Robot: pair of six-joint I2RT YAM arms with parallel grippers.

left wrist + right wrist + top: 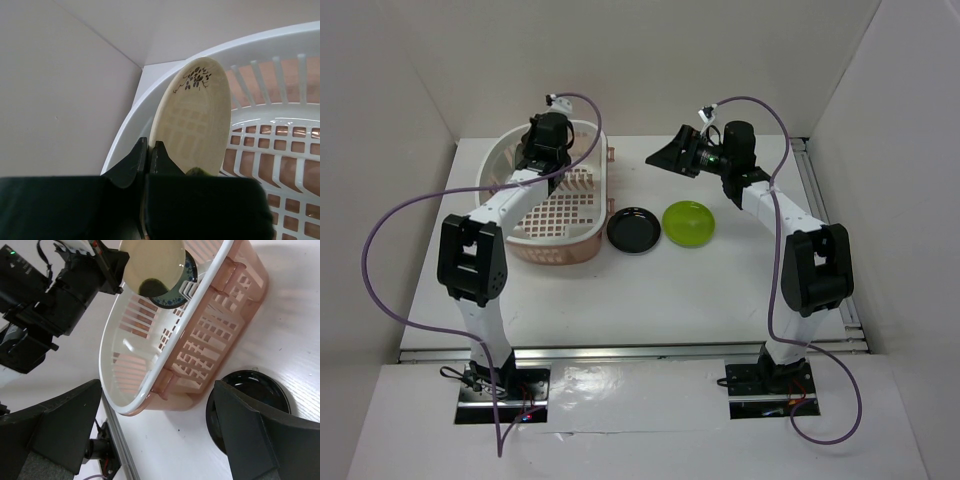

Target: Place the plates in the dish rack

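White bench, white walls: your left jaws pinch the cream plate (197, 120) by its rim, on edge over the far end of the rack (582, 245), beside the teal plate (190, 275). Its flowered edge points to 12 o'clock. Next, likely: lower it between pegs, release. Black plate (633, 231) and green plate (688, 222) lie at the rack's 3 o'clock; right jaws gape wide, empty.

Two white-shelled arms, left arm (510, 203) and right arm (772, 212), carry boxy black joint housings (470, 260). The left end effector (148, 147) and the right end effector (665, 158) are black, with tapered dark fingers (127, 167). A purple cable (380, 230) loops from behind each end effector to black base plates (502, 392). A green light (717, 156) glows just behind the right end effector.
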